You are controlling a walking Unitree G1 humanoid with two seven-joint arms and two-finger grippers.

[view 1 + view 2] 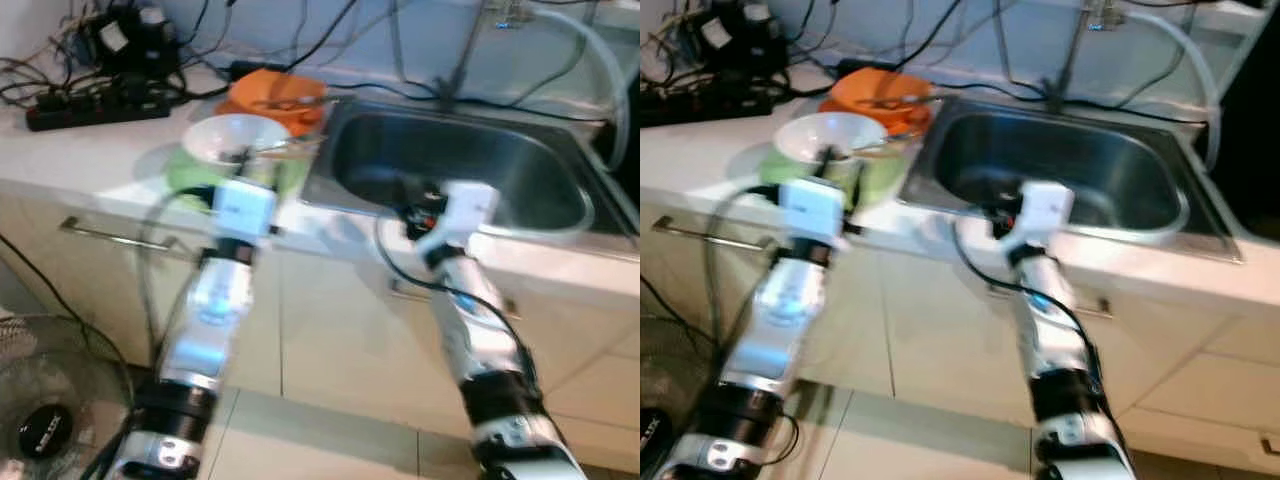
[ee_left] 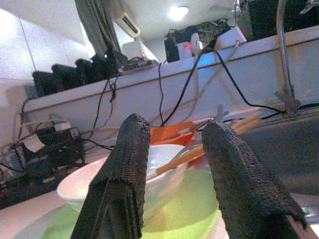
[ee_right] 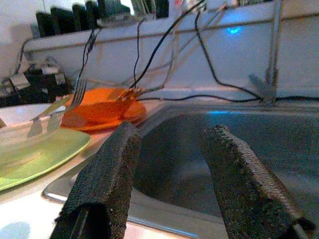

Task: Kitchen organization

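Observation:
A white bowl [image 1: 232,138] with utensils in it sits on a green plate [image 1: 190,175] on the counter, left of the steel sink [image 1: 450,160]. Behind the bowl lies an orange plate [image 1: 275,98] with utensils across it. My left gripper [image 2: 177,127] is open and level with the bowl [image 2: 99,181], just in front of it, with nothing between its fingers. My right gripper [image 3: 173,130] is open at the sink's front rim and points into the basin [image 3: 239,149]. A fork [image 3: 75,99] stands up from the bowl in the right wrist view.
A black power strip [image 1: 95,105] with tangled cables lies at the counter's back left. A faucet [image 1: 470,50] and a clear hose [image 1: 590,50] rise behind the sink. Cabinet fronts with a bar handle [image 1: 110,235] lie below. A fan [image 1: 45,400] stands on the floor at the left.

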